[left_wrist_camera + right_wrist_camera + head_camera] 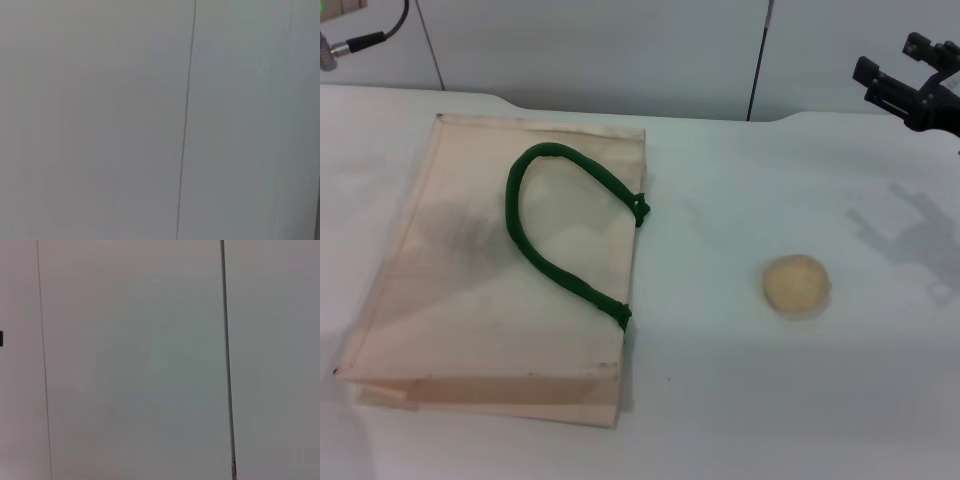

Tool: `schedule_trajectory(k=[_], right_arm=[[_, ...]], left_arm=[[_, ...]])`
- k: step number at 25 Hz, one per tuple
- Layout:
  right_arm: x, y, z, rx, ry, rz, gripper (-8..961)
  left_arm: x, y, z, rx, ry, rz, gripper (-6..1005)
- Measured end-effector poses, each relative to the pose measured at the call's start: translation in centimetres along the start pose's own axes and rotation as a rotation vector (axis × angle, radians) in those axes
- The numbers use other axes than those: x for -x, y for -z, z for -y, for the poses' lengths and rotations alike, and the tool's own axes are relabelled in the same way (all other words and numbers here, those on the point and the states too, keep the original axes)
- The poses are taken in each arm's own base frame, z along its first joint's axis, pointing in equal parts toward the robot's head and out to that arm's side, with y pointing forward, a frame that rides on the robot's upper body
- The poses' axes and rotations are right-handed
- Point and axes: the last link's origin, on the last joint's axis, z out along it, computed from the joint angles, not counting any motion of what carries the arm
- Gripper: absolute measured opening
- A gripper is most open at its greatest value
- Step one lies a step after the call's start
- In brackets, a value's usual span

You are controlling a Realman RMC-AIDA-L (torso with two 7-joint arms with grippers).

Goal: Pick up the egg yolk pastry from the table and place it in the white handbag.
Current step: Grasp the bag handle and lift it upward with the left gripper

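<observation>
The egg yolk pastry (797,285), a small pale tan ball, sits on the white table right of centre. The white handbag (470,290) lies flat on the table's left side, its dark green rope handle (555,225) looped across its top face and its opening facing right. My right gripper (886,56), black, hovers high at the far right, well beyond the pastry and apart from it, open and holding nothing. Of the left arm, only a cable and a small part (328,50) show at the far left corner. Neither wrist view shows the pastry, the bag or any fingers.
The white table (740,400) runs to a pale wall behind, where a dark vertical seam (757,60) shows. The right gripper's shadow (910,235) falls on the table right of the pastry. Both wrist views show only plain wall panels with thin seams (185,125).
</observation>
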Motion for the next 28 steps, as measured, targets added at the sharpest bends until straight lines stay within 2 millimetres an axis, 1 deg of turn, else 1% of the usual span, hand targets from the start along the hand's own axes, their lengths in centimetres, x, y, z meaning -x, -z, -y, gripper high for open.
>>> schedule_trajectory(k=[10, 19, 28], right_arm=[[0.1, 0.0, 0.0, 0.001, 0.004, 0.002, 825], [0.1, 0.0, 0.0, 0.001, 0.003, 0.002, 823], [0.2, 0.0, 0.1, 0.0, 0.005, 0.003, 823]], left_arm=[[-0.7, -0.4, -0.2, 0.013, -0.026, -0.026, 392], [-1.2, -0.7, 0.3, -0.016, -0.007, -0.028, 393], [-2.1, -0.5, -0.3, 0.014, -0.064, -0.061, 395]])
